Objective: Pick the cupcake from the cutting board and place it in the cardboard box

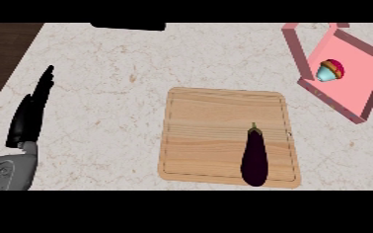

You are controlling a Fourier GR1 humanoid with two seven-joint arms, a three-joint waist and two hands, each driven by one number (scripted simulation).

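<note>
The cupcake (331,70), with a light blue wrapper and red and yellow top, lies on its side inside the pink open box (348,90) at the upper right. The wooden cutting board (211,128) sits in the middle of the counter and holds only a dark purple eggplant (254,156) near its right front corner. My left hand (30,109) rests at the far left, fingers straight and pointing away, holding nothing. My right hand does not show in the head view.
The marbled counter (109,79) runs between the left hand and the board. A dark object (128,26) lies at the counter's back edge. The counter's left edge meets dark wood (13,39) at the upper left.
</note>
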